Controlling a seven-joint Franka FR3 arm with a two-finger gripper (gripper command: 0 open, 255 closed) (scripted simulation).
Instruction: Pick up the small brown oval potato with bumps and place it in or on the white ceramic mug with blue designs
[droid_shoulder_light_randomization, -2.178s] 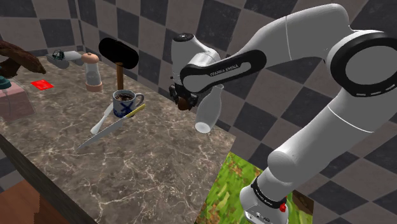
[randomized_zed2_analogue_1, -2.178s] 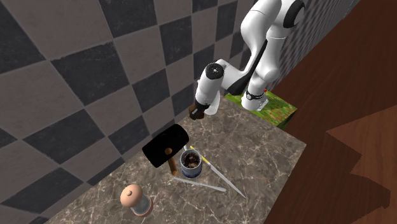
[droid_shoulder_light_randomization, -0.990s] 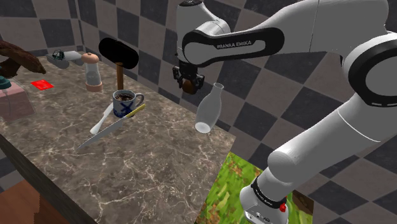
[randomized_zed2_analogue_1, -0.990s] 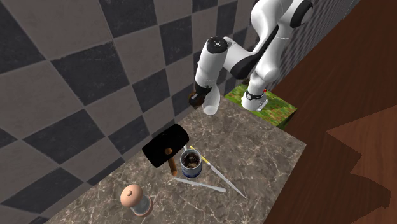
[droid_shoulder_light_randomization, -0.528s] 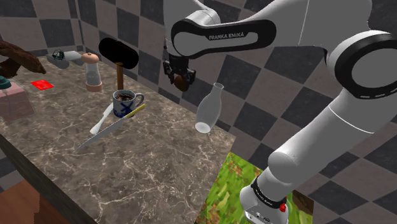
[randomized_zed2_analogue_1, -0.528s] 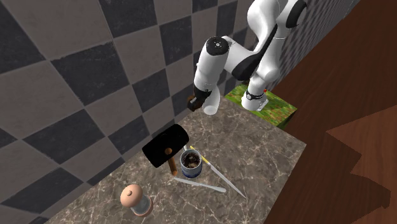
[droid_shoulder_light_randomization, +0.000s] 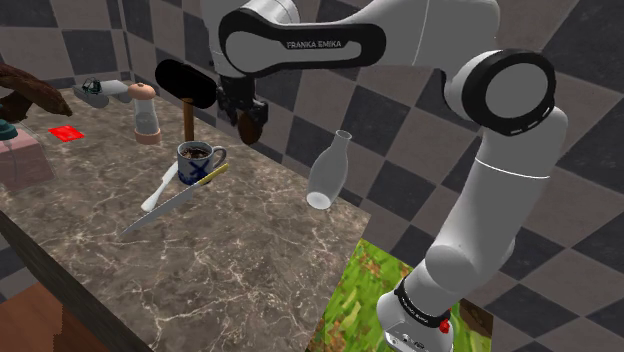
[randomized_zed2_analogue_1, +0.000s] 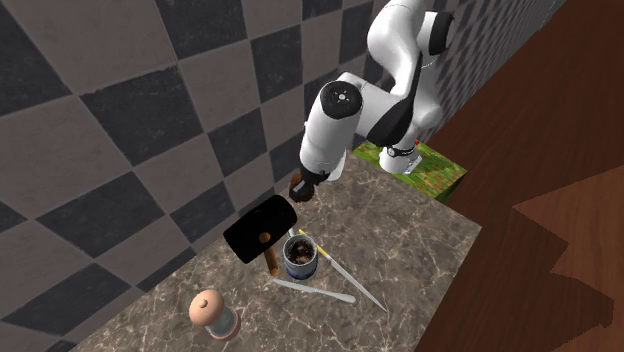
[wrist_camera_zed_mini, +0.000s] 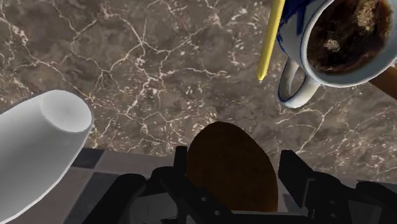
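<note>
both fingers (wrist_camera_zed_mini: 299, 181) clasp the brown potato (wrist_camera_zed_mini: 232, 167) between them.

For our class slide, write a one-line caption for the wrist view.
Jaws clasp the potato above the marbled counter, near the mug and a white bottle.

The counter (droid_shoulder_light_randomization: 250, 260) was dark brown marble with white veins, smooth and faintly polished. The potato (wrist_camera_zed_mini: 232, 175) looked matt brown and nearly smooth. The mug (droid_shoulder_light_randomization: 195, 172) had a glossy white glaze with blue markings. The bottle (droid_shoulder_light_randomization: 328, 172) was plain white, smooth and matt. The mallet (droid_shoulder_light_randomization: 186, 84) had a dull black head on a wooden handle. The knife (droid_shoulder_light_randomization: 160, 213) blade was pale grey, like metal. The arm (droid_shoulder_light_randomization: 300, 40) was glossy white, the gripper (wrist_camera_zed_mini: 233, 156) matt black.
</note>
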